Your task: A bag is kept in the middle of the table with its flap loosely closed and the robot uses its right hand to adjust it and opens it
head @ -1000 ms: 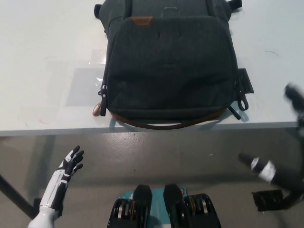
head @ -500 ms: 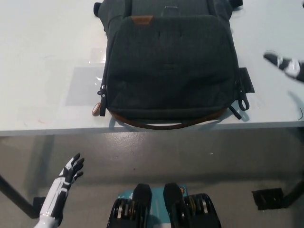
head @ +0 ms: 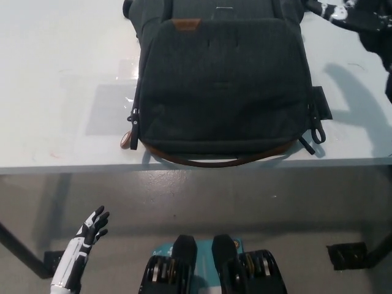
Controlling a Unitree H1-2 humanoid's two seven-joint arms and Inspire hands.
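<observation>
— Where is our bag [head: 223,92]?
— Mid-table [head: 55,79], its bottom by the near edge, bare room either side.
— Our right hand [head: 343,12]?
— Over the bag's top right corner; we cannot tell its fingers.
— Left hand [head: 86,236]?
— Low, below the table, fingers spread, holding nothing.

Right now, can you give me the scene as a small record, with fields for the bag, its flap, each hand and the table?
bag: dark grey bag lying flat on the table, near its front edge
flap: closed, with a brown tab at its top
right hand: black right hand above the table at the bag's upper right corner; grip unclear
left hand: white left hand low at lower left, below the table, fingers apart, holding nothing
table: white table
</observation>
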